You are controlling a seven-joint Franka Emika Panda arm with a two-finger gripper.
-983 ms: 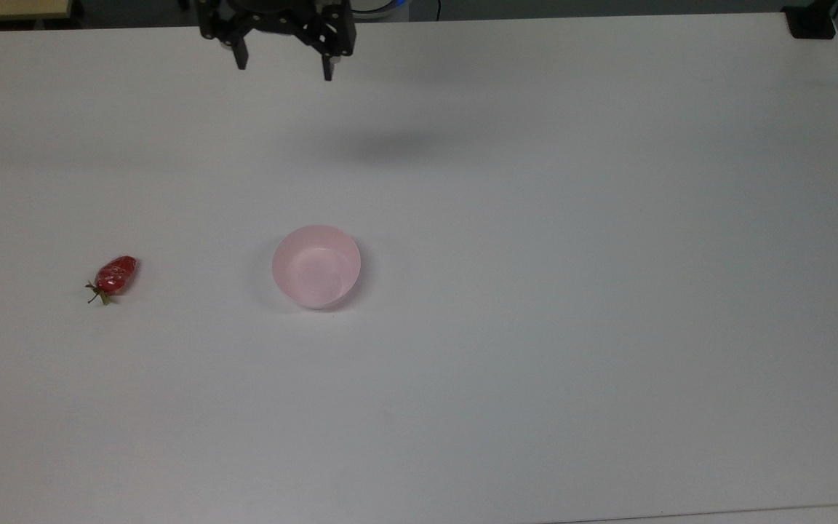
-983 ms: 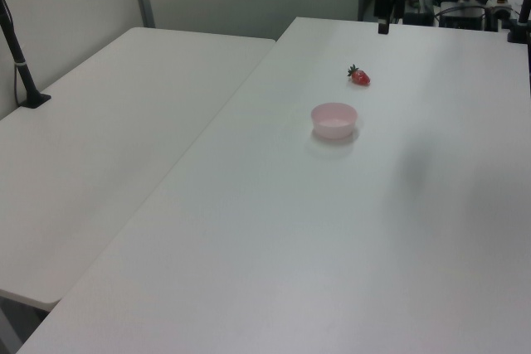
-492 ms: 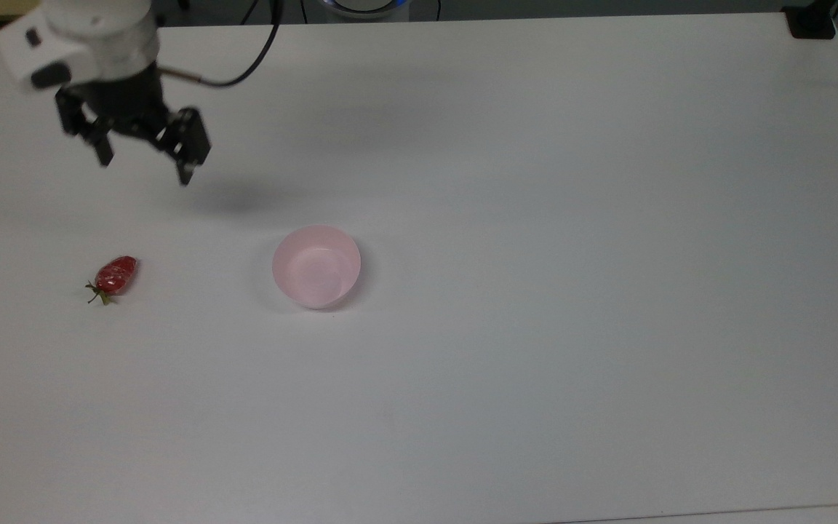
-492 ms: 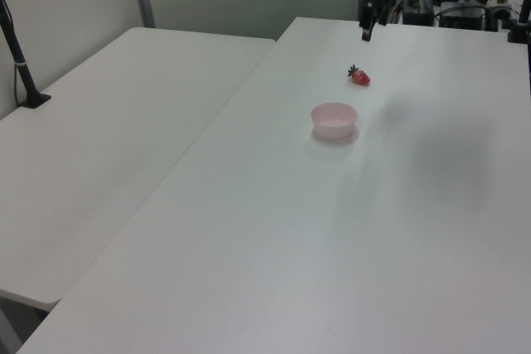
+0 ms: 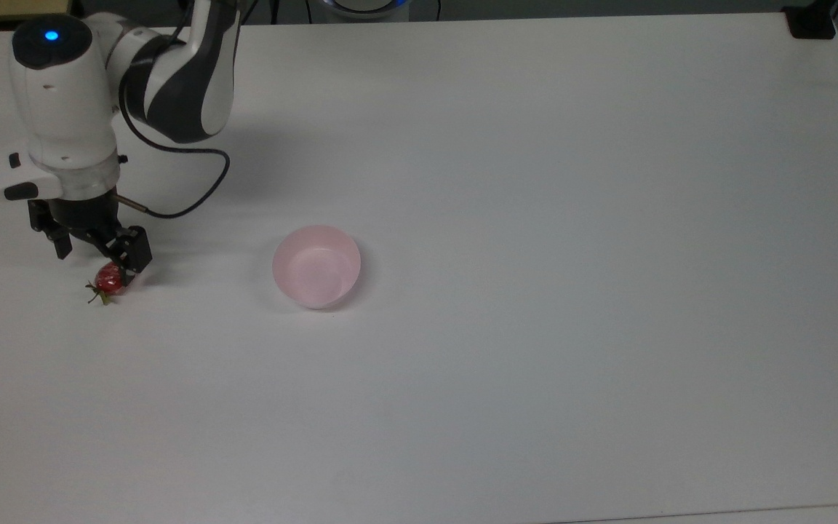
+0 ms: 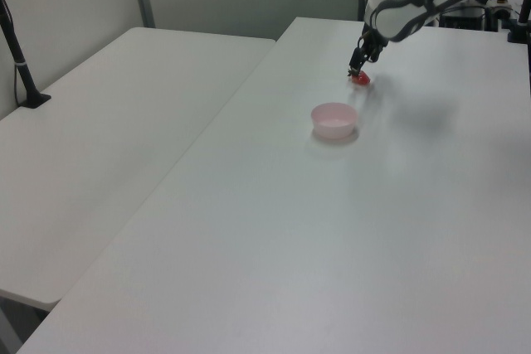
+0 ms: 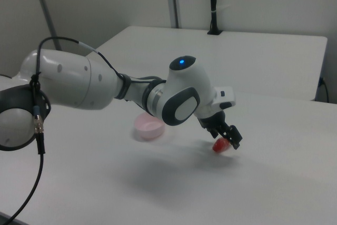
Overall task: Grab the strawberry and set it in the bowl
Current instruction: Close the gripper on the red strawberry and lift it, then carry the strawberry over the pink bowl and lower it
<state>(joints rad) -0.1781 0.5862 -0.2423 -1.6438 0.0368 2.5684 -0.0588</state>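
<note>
The strawberry (image 5: 106, 280) lies on the white table (image 5: 535, 218) near the top view's left edge, its green stem end pointing lower left. My gripper (image 5: 97, 260) hangs open just over it. One black finger (image 5: 133, 260) overlaps the berry's upper right end, and the other stands off to the left. In the left view the gripper (image 6: 358, 67) sits right above the strawberry (image 6: 361, 80). In the right view the gripper (image 7: 229, 139) is low beside the strawberry (image 7: 220, 145). The pale pink bowl (image 5: 316, 266) stands empty and upright to the right in the top view.
The white arm (image 5: 172, 73) and its black cable (image 5: 201, 196) reach in from the top view's upper left. A black clamp (image 5: 810, 22) sits on the far right corner. A second white table (image 6: 108, 138) with a black post (image 6: 21, 60) adjoins at the left view's left.
The gripper has travelled from the table's far edge leftward and down in the top view, ending low over the strawberry. It stayed open. Strawberry and bowl have not moved.
</note>
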